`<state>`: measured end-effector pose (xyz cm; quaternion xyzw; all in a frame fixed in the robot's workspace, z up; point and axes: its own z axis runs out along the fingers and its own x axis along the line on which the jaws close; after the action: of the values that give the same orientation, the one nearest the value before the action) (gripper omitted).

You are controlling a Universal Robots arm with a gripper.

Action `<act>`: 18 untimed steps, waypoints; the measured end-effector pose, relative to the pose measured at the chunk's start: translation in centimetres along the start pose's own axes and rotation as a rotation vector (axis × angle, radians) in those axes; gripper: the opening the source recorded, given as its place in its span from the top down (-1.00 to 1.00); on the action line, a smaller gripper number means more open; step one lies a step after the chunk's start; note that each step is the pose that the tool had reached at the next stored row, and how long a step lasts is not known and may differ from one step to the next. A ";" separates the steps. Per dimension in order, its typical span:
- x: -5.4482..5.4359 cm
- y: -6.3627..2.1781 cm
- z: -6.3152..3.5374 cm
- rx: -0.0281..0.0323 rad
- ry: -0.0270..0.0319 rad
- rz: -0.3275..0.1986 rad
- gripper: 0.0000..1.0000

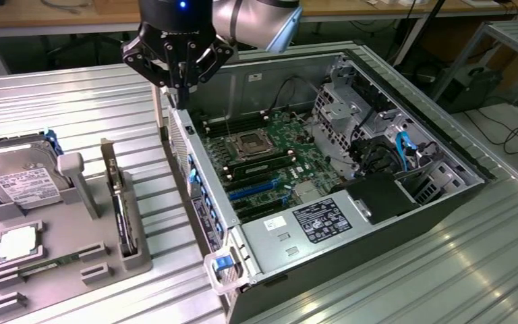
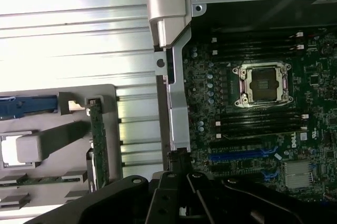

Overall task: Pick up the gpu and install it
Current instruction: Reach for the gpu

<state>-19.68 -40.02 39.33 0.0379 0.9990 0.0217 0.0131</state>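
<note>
The gpu [image 1: 121,202] stands edge-on as a thin dark strip in a slot of the grey holder [image 1: 70,253], at the exterior view's left; the wrist view shows the gpu [image 2: 98,142] as a narrow green-dark strip. My gripper [image 1: 183,91] hangs above the rear wall of the open computer case [image 1: 196,169], apart from the gpu and higher than it. Its fingers meet in one narrow tip with nothing between them. In the wrist view the gripper [image 2: 178,167] sits over the case's metal edge, beside the motherboard [image 2: 253,129].
A silver hard drive [image 1: 21,179], a processor [image 1: 16,244] and a memory stick [image 1: 48,265] rest on the holder. Inside the case are the empty processor socket [image 1: 247,144], blue card slots [image 1: 254,192], the power supply [image 1: 318,223] and drive cages [image 1: 358,108]. The table is ribbed metal.
</note>
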 end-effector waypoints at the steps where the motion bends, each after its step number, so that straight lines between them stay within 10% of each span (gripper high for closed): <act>1: 0.1 -0.01 0.00 0.0000 0.0000 0.000 0.79; 18: 1.5 -0.20 -0.04 0.0000 0.0000 0.000 0.79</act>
<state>-21.17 -40.11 39.33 0.0379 0.9990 0.0217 0.0131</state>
